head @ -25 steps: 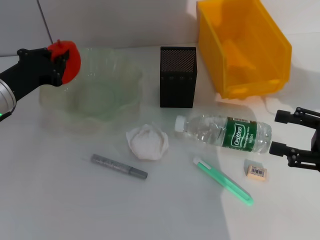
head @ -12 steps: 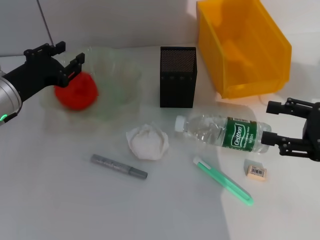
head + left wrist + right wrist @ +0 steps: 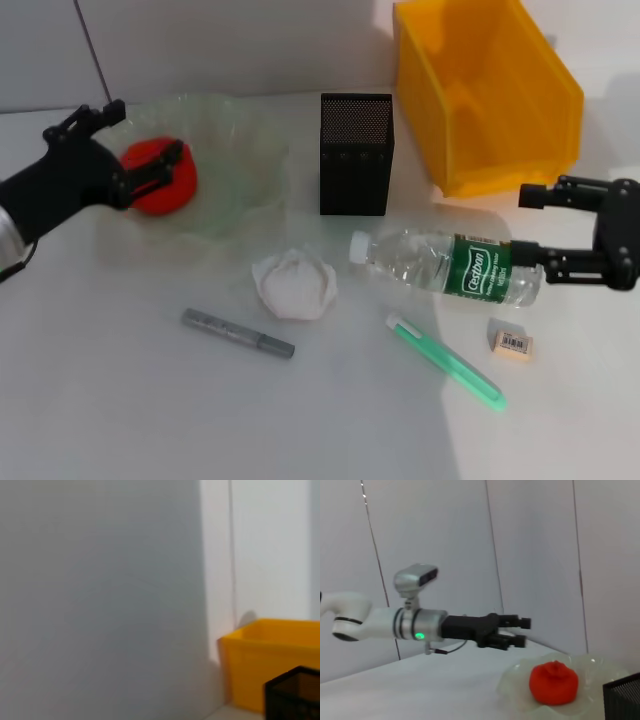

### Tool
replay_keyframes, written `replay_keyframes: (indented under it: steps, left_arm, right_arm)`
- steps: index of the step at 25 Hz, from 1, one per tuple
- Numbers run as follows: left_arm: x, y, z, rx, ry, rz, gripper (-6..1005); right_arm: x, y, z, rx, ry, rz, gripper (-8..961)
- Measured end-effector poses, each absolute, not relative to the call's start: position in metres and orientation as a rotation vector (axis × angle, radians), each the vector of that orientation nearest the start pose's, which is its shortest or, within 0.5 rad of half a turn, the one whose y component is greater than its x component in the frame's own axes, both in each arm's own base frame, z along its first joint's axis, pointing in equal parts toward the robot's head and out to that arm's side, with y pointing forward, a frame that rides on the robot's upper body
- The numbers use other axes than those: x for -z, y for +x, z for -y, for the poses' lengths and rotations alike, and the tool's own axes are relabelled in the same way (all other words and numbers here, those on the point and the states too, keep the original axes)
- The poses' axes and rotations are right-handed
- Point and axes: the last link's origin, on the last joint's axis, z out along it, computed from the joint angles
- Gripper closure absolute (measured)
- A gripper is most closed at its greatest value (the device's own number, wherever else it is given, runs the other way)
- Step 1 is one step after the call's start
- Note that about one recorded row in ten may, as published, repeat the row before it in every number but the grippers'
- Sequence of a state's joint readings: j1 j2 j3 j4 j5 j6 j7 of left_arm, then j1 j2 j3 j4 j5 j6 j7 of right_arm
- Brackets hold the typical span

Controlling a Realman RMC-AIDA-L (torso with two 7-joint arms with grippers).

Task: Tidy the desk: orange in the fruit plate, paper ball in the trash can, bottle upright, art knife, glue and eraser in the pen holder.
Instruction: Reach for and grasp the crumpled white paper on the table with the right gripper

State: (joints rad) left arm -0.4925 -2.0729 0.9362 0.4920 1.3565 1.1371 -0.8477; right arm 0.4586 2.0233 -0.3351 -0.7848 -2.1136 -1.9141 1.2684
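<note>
The orange (image 3: 160,178) (image 3: 553,682) rests in the fruit plate (image 3: 245,125) (image 3: 517,682). My left gripper (image 3: 135,140) (image 3: 516,632) hovers open at the plate's left rim, off the fruit. The bottle (image 3: 450,265) lies on its side, cap to the left. My right gripper (image 3: 532,225) is open just above the bottle's base end. On the desk lie the paper ball (image 3: 293,283), the grey glue, the green art knife and the eraser (image 3: 511,343). The pen holder (image 3: 356,153) (image 3: 295,695) stands beside the trash can (image 3: 485,95) (image 3: 270,655).
A grey wall runs along the back of the white desk (image 3: 120,400). The trash can sits at the back right corner, close behind the right gripper.
The left gripper opened and the orange dropped into the fruit plate. The right gripper moved left and up to the bottle's base.
</note>
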Motion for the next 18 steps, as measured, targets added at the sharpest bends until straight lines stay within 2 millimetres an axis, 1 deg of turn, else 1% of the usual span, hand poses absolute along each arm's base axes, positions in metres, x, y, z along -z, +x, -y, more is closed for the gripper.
replay_keyframes:
  steps: [1, 2, 4, 5, 6, 7, 8, 10, 11, 12, 14, 15, 16, 17, 18]
  left_arm:
    - [0.000, -0.278, -0.355, 0.738, -2.259, 0.300, 190]
    - [-0.001, -0.282, -0.346, 0.759, -2.266, 0.294, 177]
    - [-0.003, -0.293, -0.322, 0.798, -2.275, 0.308, 153]
    - [-0.003, -0.293, -0.322, 0.798, -2.275, 0.308, 140]
    - [-0.002, -0.301, -0.308, 0.809, -2.277, 0.325, 128]
    - [-0.002, -0.301, -0.308, 0.809, -2.277, 0.325, 128]
    - [-0.002, -0.307, -0.299, 0.807, -2.274, 0.337, 128]
    - [0.000, -0.315, -0.289, 0.795, -2.267, 0.354, 128]
    - [0.001, -0.321, -0.281, 0.783, -2.260, 0.376, 128]
    - [0.001, -0.321, -0.281, 0.783, -2.260, 0.376, 128]
    - [0.002, -0.325, -0.276, 0.776, -2.258, 0.392, 128]
    - [0.003, -0.328, -0.273, 0.770, -2.258, 0.395, 128]
    - [0.004, -0.330, -0.270, 0.763, -2.256, 0.395, 128]
    - [0.004, -0.330, -0.270, 0.763, -2.256, 0.395, 128]
    - [0.004, -0.331, -0.268, 0.758, -2.256, 0.394, 128]
  right_arm:
    - [-0.083, 0.279, -0.300, -0.800, -2.670, -0.495, 190]
    - [-0.085, 0.273, -0.306, -0.789, -2.682, -0.521, 190]
    - [-0.083, 0.253, -0.323, -0.729, -2.744, -0.588, 190]
    - [-0.083, 0.253, -0.323, -0.729, -2.744, -0.588, 191]
    - [-0.075, 0.228, -0.339, -0.608, -2.839, -0.621, 191]
    - [-0.075, 0.228, -0.339, -0.608, -2.839, -0.621, 191]
    - [-0.070, 0.217, -0.345, -0.545, -2.874, -0.632, 191]
    - [-0.057, 0.191, -0.357, -0.377, -2.927, -0.653, 191]
    - [-0.043, 0.167, -0.367, -0.192, -2.947, -0.662, 191]
    - [-0.043, 0.167, -0.367, -0.192, -2.947, -0.662, 191]
    - [-0.030, 0.148, -0.375, -0.023, -2.951, -0.653, 191]
    - [-0.025, 0.140, -0.379, 0.030, -2.951, -0.644, 191]
    - [-0.015, 0.123, -0.385, 0.128, -2.953, -0.629, 191]
    - [-0.015, 0.123, -0.385, 0.128, -2.953, -0.629, 191]
    - [-0.009, 0.115, -0.387, 0.177, -2.953, -0.617, 191]
